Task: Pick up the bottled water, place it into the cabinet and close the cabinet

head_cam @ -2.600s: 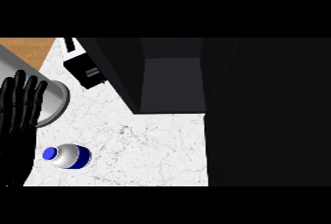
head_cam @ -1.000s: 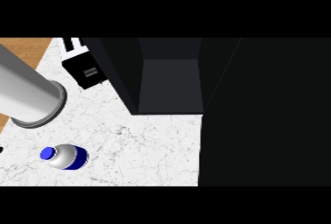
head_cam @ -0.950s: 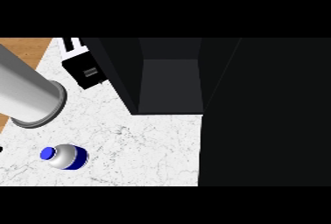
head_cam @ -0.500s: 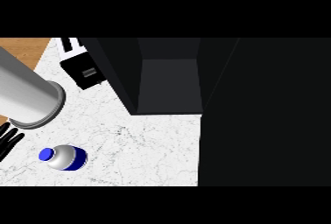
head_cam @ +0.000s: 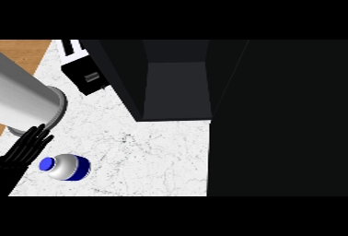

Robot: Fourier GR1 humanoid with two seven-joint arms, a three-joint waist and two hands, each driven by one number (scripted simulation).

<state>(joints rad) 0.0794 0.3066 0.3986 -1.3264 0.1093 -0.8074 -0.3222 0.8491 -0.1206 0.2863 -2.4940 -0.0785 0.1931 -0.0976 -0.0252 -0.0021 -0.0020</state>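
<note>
One bottled water just beside left hand's fingers.

cabinet is set at the counter's far side, opening toward the viewer | bottled water is stood on the counter, near-left of cabinet | left hand is placed just left of the bottle | a small box is set left of cabinet

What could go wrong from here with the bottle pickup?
1. The left hand sits beside the bottled water with straight fingers, not around it; a sideways nudge could tip or roll it.
2. The bottle stands near the marble counter's left edge, so a push could send it off.
3. The grey cylinder stands on the counter's left side and may hide the grasp from view.
</note>
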